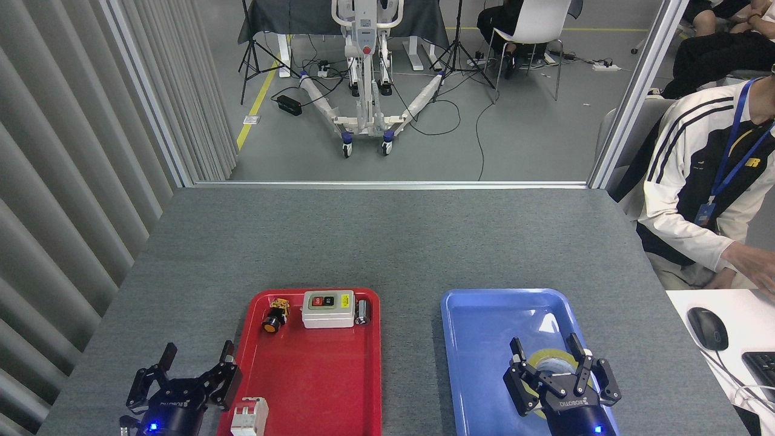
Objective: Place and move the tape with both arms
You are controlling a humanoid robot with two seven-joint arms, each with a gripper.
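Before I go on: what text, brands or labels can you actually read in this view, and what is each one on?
"ROBOTIQ", upside down, on the left gripper.
"ROBOTIQ", upside down, on the right gripper, above the tape.
Yellow logo on the person's jacket: not legible as a word.
Blue badge on the lanyard: too small.
Yellow sticker and button marks on the white switch box: too small.

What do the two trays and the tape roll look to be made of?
Red tray and blue tray: probably moulded plastic, glossy, showing light reflections. Tape: translucent yellow film wound on a white core, likely cardboard, mostly hidden by the right gripper.
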